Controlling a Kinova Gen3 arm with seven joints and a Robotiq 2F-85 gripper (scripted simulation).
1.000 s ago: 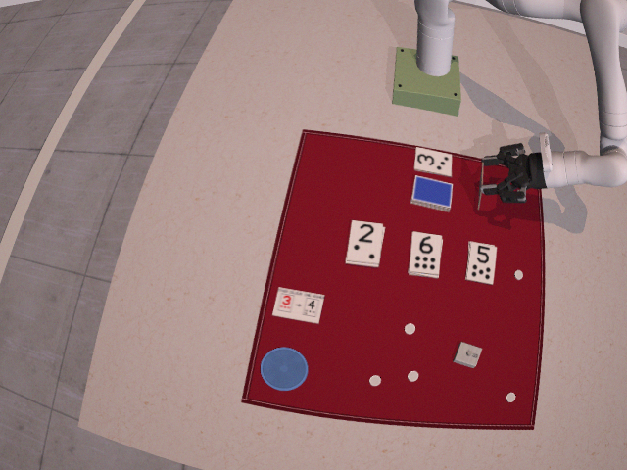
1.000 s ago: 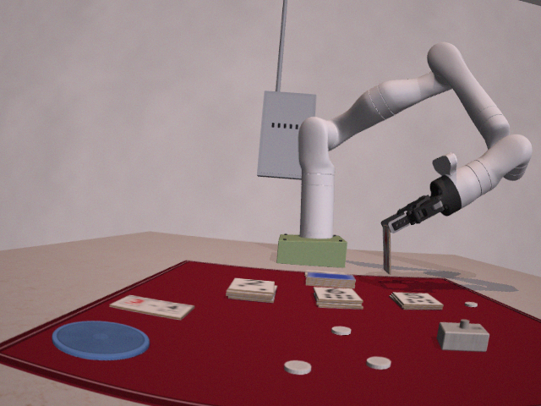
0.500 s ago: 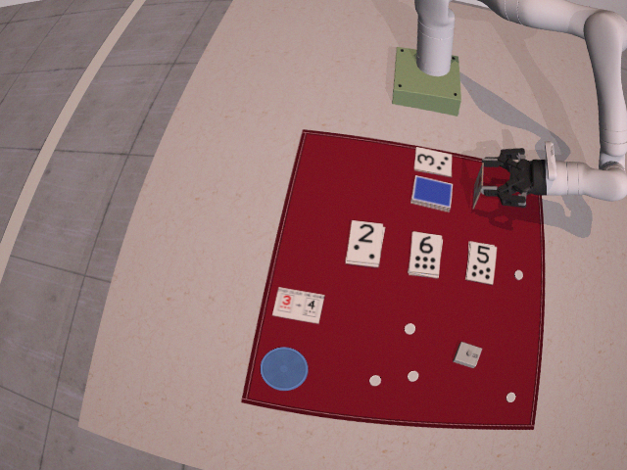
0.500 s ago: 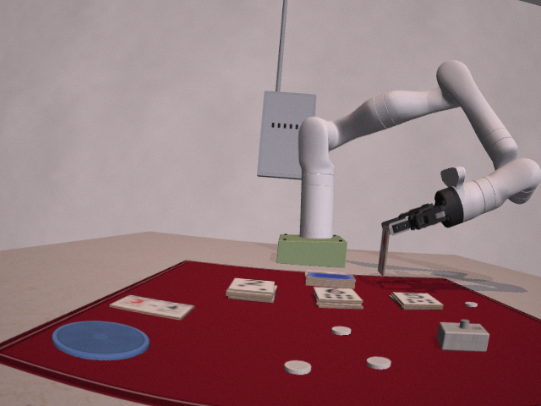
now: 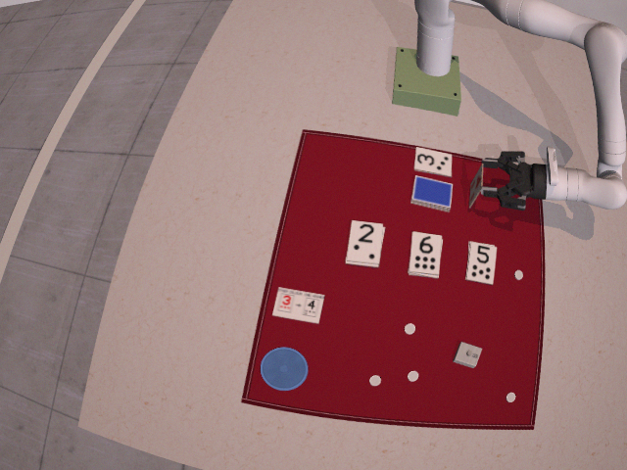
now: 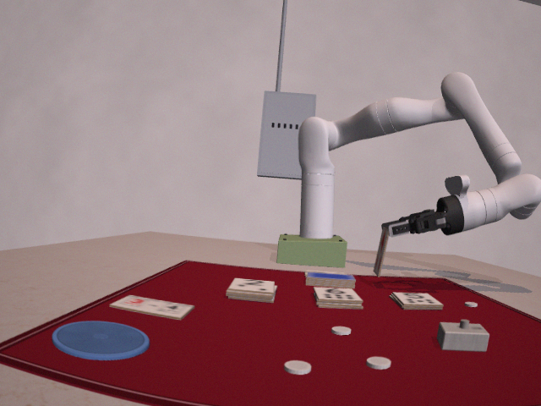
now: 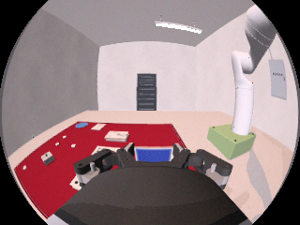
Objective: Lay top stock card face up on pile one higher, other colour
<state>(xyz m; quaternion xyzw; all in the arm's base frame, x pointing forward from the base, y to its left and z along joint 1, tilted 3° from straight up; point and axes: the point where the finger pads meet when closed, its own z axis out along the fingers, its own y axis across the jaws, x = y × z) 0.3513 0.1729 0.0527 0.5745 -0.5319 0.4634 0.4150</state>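
Note:
My gripper [image 5: 487, 182] hangs above the mat's far right corner, pointing sideways toward the stock. It is shut on a card [image 5: 475, 187] held by its side edges. The card hangs nearly upright, its lower edge a little above the mat. The wrist view shows its blue back [image 7: 154, 154] between the fingers. The face-down blue stock [image 5: 431, 192] lies to the left of the gripper. A face-up black 3 [image 5: 433, 161] lies behind the stock. Three face-up piles lie in a row nearer the front: black 2 [image 5: 365, 243], black 6 [image 5: 425, 254] and black 5 [image 5: 481, 262].
A rule card showing a red 3 and a black 4 [image 5: 298, 305] and a blue disc [image 5: 284, 368] lie at the front left. Several white discs [image 5: 409, 328] and a grey knobbed block [image 5: 467, 353] lie at the front right. The arm's green base [image 5: 426, 88] stands behind the mat.

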